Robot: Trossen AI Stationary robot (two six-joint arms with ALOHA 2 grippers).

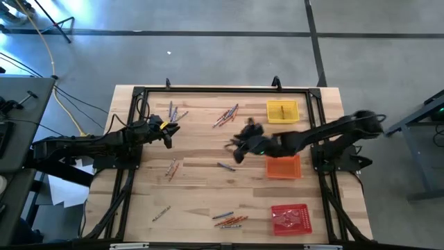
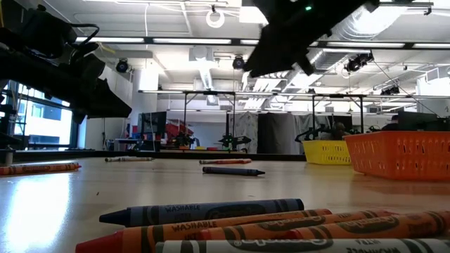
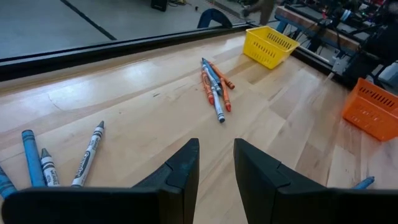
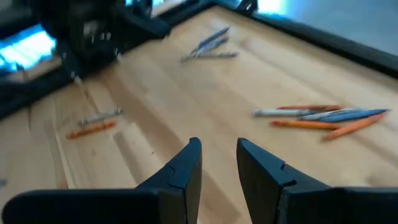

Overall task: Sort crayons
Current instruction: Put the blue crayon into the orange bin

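On my left, the left gripper point(image 1: 168, 133) hangs over the tabletop point(image 1: 194, 182) near its left edge, jaws apart with a narrow gap and nothing between them. Just beyond it I see a few crayons point(image 1: 173, 111), grey and blue; through the left wrist view they lie fanned at the side point(image 3: 37, 162), one cut off by the frame edge. Further down the left side there's a small pair point(image 1: 172, 167), orange and grey, and a lone stick point(image 1: 161, 213) I can barely make out.

Moving to the middle, a bundle of reddish, blue and grey crayons point(image 1: 226, 116) lies near the far edge. The right gripper point(image 1: 237, 150) hovers mid-table, jaws parted, empty too; its arm hides part of the wood beneath. Just below it sits a single dark crayon point(image 1: 225, 166). Near the front edge, another cluster point(image 1: 229, 220), orange and blue, fills the bottom of the low view point(image 2: 211, 213), its ends cut off.

On the right, the yellow tray point(image 1: 282, 111) stands at the far side, the orange tray point(image 1: 284, 167) mid-way and partly under the right arm, the red tray point(image 1: 290, 219) at the front. I can't tell what lies inside them.
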